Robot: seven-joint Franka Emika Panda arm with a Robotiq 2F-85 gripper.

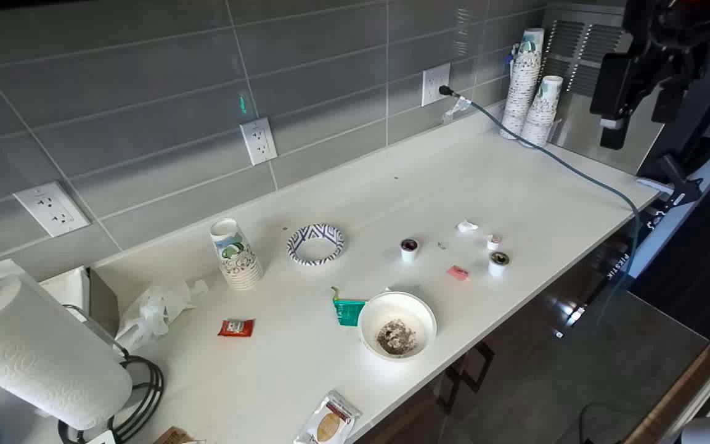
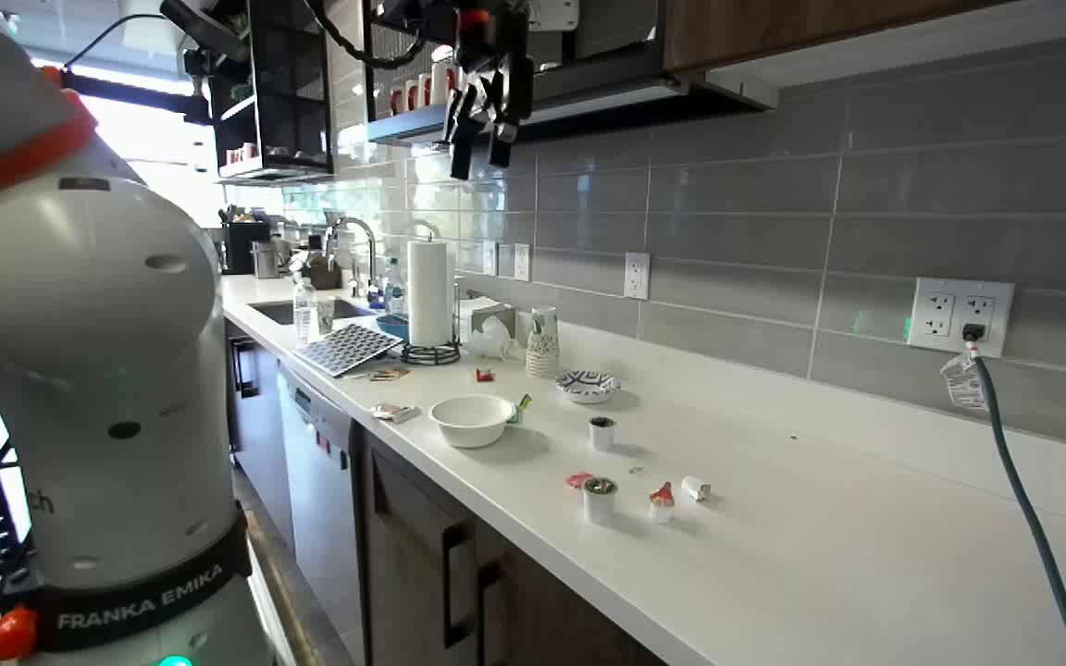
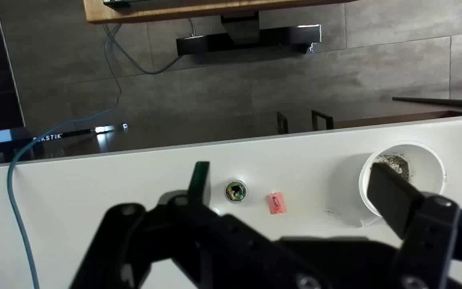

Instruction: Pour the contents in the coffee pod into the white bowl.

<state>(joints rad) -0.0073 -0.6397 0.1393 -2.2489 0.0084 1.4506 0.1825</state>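
The white bowl (image 1: pixel 404 308) is holding grey-brown powder (image 1: pixel 397 337), a dark-topped pod (image 1: pixel 498 264) at its two o'clock in an exterior view; fingers (image 3: pixel 393 196) are gaping.

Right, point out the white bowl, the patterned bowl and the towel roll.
White bowl (image 3: pixel 426 169), in the wrist view: bare inner surface.
Patterned bowl (image 1: pixel 316 249), in an exterior view: inside bottom.
Towel roll (image 2: pixel 428 294), in an exterior view: middle of its side.

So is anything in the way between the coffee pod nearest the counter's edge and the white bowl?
Nothing visible blocks it: the pink packet lies low, just beside the straight line from coffee pod to white bowl.
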